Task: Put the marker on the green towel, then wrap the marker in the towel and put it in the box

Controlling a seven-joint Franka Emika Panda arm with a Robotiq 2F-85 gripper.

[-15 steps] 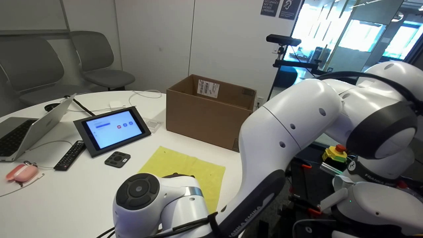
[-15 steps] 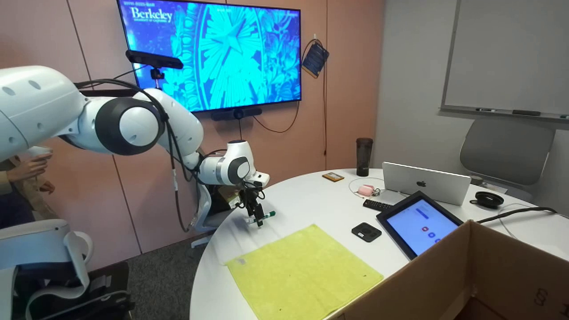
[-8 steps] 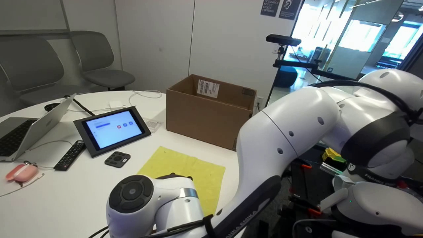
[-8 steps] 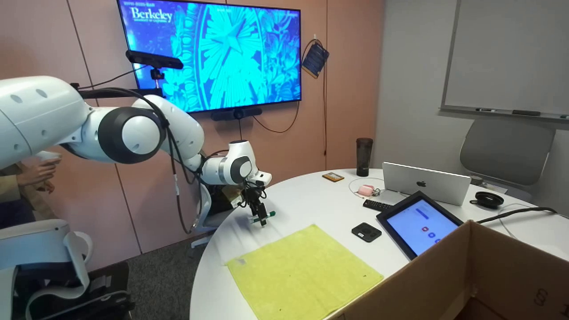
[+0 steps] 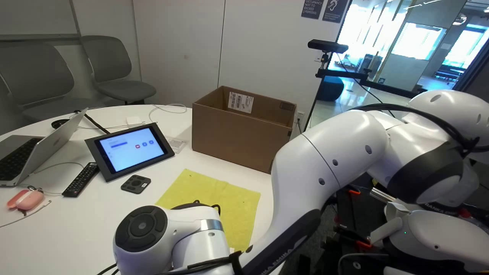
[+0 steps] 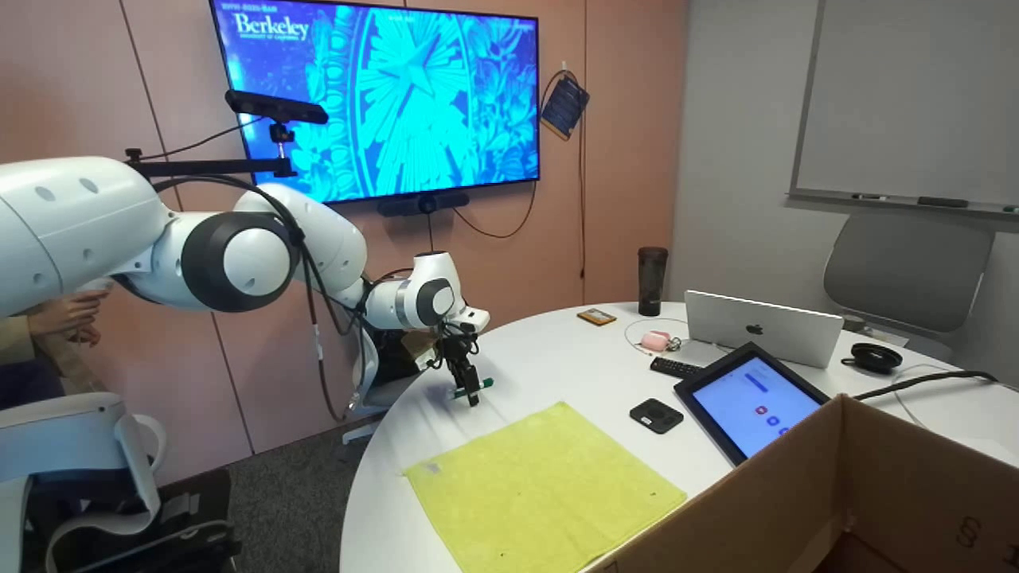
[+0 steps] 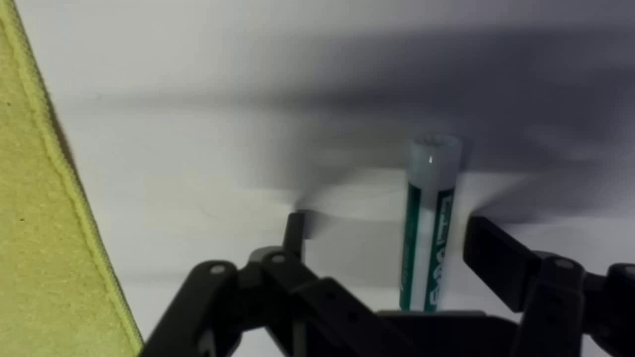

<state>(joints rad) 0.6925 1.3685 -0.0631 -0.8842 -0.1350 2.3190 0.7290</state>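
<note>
Marker (image 7: 427, 223) is lying on the table (image 7: 173, 223), right of centre in the wrist view, its lower end hidden behind the gripper (image 7: 386, 227), whose jaws are standing wide apart to either side, holding nothing, the gap narrower toward the frame's right. Towel (image 7: 44, 218) is lying flat along that view's left edge, well apart from the marker. In an exterior view the box (image 5: 240, 133) is standing near mid-frame, beyond the towel, with tablet (image 5: 130, 151) and laptop (image 5: 52, 145) sitting farther left.
</note>
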